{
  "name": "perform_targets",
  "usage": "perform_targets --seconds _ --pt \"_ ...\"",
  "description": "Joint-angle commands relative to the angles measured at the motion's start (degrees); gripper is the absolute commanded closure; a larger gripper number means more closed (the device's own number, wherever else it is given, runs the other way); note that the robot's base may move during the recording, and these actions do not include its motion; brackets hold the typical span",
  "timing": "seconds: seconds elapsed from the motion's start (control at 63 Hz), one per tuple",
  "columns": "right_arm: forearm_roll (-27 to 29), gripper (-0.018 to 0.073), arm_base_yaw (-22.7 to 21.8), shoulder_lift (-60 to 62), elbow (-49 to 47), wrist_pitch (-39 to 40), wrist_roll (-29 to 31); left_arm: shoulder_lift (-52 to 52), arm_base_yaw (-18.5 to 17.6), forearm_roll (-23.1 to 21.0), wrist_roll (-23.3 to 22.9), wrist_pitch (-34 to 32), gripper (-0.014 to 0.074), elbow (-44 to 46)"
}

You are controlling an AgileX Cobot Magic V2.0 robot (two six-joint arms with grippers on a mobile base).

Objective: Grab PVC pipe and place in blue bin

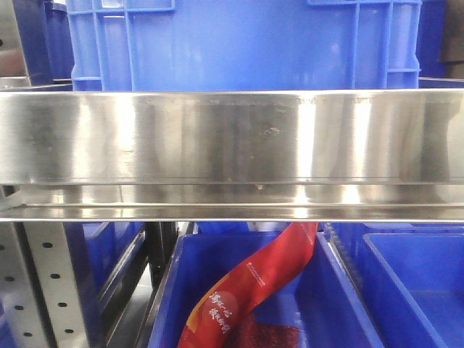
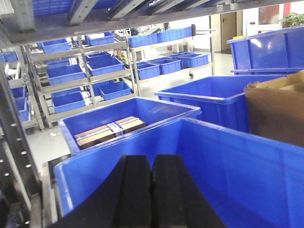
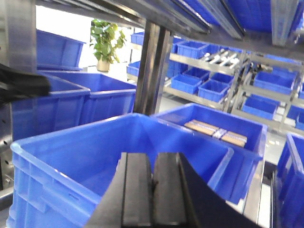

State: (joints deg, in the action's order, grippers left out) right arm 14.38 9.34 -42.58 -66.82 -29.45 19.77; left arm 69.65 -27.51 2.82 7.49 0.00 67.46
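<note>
**Racks and blue crates all around, PVC pipe nowhere in view**

Steel shelf edge (image 1: 232,138) fills most of the front camera, with a big upper bin (image 1: 239,43) sitting on it and a lower crate (image 1: 170,304) underneath holding a red wrapper (image 1: 254,290). No pipe there.

Left wrist cam: my left pincer (image 2: 152,190) is pressed together on nothing, hanging over an open tub (image 2: 228,166). The neighbour tub (image 2: 142,107) has a cardboard box (image 2: 110,130) in it. No pipe either.

Right wrist cam: right pincer (image 3: 153,190) is also closed up empty, above the same tub (image 3: 71,156), with a potted plant (image 3: 105,40) way in the back.

So I can't say where the pipe lies, which way it points or how its long axis runs. My guess is it's light, stiff and a bit slick, so I'd pinch across the round body near the middle to stop it tipping.
</note>
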Motion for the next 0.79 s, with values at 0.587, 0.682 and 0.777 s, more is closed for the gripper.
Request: perform_targets --seconds 0.587,0.682,0.777 --pt "-1.4 0.0722 -2.43 18.51 15.37 1.48 -4.88 -24.83 -0.32 0.87 0.19 0.0 0.0707 -18.47" --pt "-2.86 0.0722 -3.1 21.71 17.32 -0.08 -6.39 -28.18 -0.18 0.87 0.19 1.44 0.0707 -20.13" --pt "-8.13 0.0722 -3.75 24.55 19.67 -0.64 -12.24 -31.15 0.63 0.87 0.19 3.85 0.0707 -21.4"
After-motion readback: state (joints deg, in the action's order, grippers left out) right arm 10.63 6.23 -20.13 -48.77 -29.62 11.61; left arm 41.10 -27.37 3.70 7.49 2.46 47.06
